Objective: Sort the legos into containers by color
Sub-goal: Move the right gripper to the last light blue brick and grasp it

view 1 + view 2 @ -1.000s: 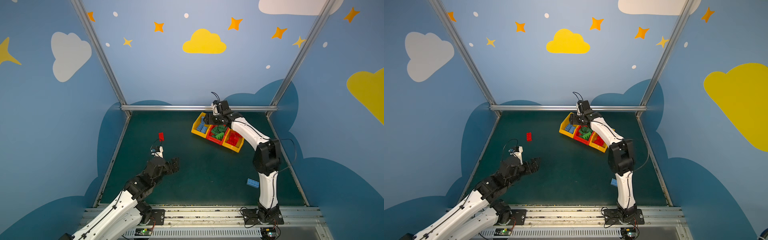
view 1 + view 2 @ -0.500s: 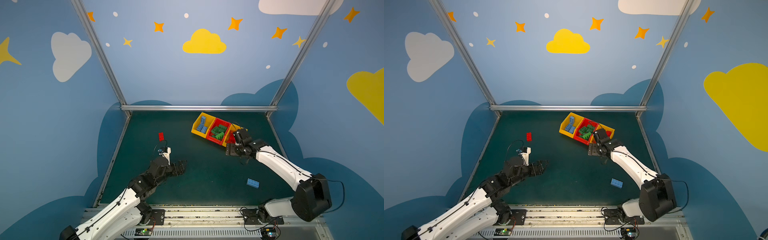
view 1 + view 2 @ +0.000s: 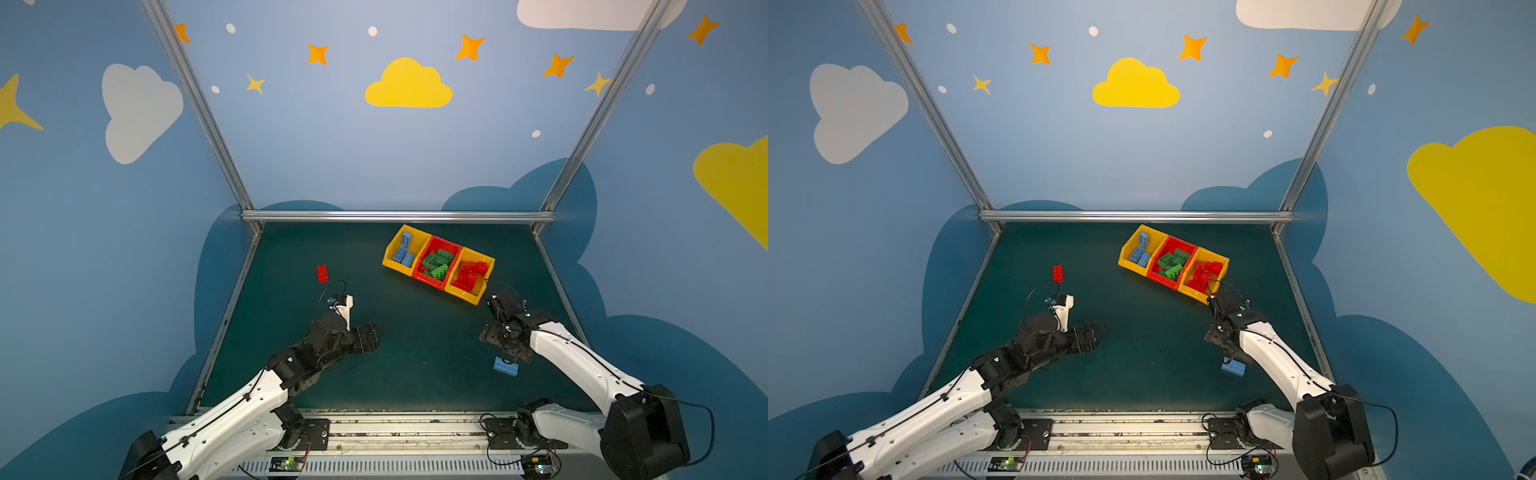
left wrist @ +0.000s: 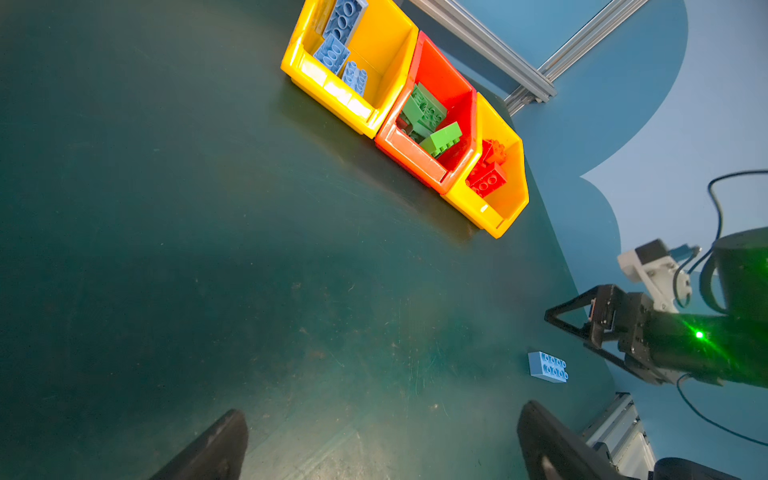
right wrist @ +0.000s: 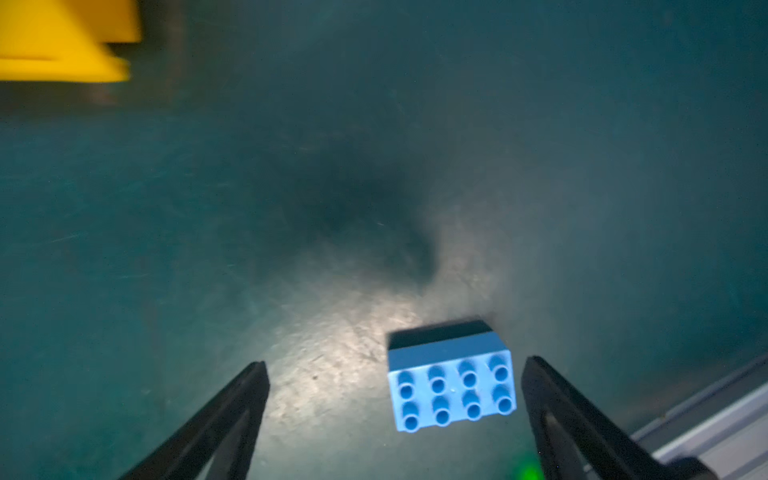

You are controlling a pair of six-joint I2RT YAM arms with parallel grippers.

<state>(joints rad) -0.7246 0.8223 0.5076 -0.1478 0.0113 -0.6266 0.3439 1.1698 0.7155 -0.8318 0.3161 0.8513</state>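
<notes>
While both arms reached in from the near edge, the dark green table carried everything else. The left arm stretched toward the table's middle, and the right arm bent inward along the right side.

The containers stood at the back of the table, a little right of centre, three bins joined in a slanted row. A left-end yellow bin and a right-end yellow bin flanked a red bin.

The left gripper hovered over bare table, jaws spread wide with nothing between them. The right gripper pointed down near the table's right edge, jaws likewise wide and holding nothing.

The blue legos lay in the left-end yellow bin, the green legos in the red bin, and the red legos in the right-end yellow bin.

A loose blue lego lay studs up on the table just below the right gripper. In the right wrist view it showed between the fingers, nearer one and touching neither. A loose red lego lay flat on the left side of the table, beyond the left gripper and well apart from the containers.
</notes>
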